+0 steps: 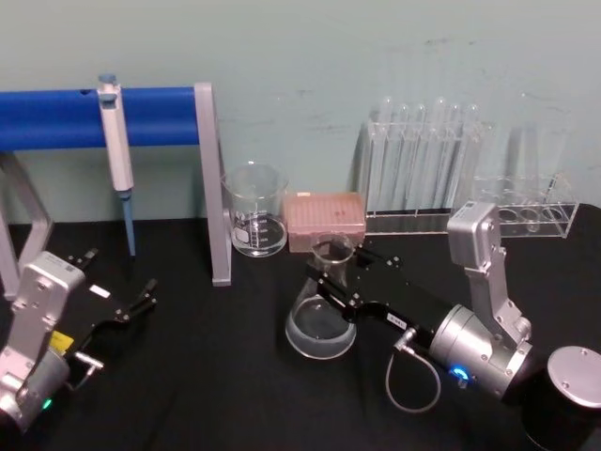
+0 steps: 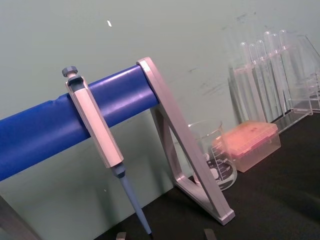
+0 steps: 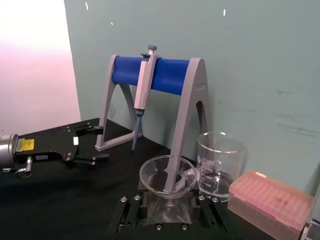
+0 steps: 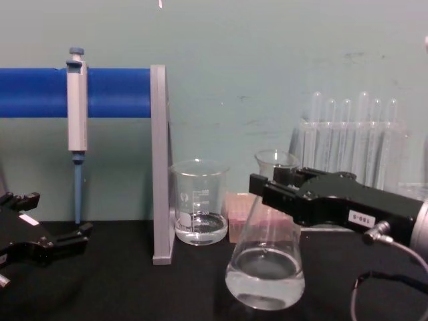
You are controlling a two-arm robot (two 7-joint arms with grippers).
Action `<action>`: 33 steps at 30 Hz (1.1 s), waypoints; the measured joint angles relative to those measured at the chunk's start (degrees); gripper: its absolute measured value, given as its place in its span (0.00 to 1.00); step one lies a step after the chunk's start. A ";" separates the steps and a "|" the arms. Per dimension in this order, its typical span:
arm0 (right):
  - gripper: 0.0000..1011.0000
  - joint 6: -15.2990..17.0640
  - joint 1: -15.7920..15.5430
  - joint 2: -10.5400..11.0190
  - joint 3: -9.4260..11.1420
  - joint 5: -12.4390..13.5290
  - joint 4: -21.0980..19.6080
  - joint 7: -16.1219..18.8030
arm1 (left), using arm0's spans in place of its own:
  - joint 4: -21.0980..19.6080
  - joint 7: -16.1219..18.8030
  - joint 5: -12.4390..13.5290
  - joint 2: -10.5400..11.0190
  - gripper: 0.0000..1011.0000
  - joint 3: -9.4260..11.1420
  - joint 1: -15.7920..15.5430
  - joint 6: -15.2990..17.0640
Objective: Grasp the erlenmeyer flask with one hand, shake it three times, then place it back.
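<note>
Glass flask (image 1: 321,324) is already in my right gripper (image 1: 340,271): the fingers are clamped across its narrow neck just under the rim, and the wide base with its liquid hangs below them. Its long axis runs neck-up, leaning slightly, crosswise to the gripper, which reaches in level from the side. I can't tell whether the base touches the table (image 1: 216,376) beneath. A beaker (image 1: 255,211) stands just beyond the fingertips. My left gripper (image 3: 100,143) sits well away, fingers apart.

Beaker (image 1: 254,211) and pink box (image 1: 324,218) crowd behind flask (image 1: 322,319)
</note>
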 joint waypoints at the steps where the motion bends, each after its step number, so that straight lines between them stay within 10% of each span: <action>1: 0.45 -0.02 0.17 0.02 -0.14 -0.02 0.34 0.14 | 0.00 0.00 0.00 0.00 0.99 0.00 0.00 0.00; 33: 0.45 -0.08 2.08 -0.32 -2.38 -1.06 6.23 2.10 | 0.00 0.00 0.00 0.00 0.99 0.00 0.00 0.00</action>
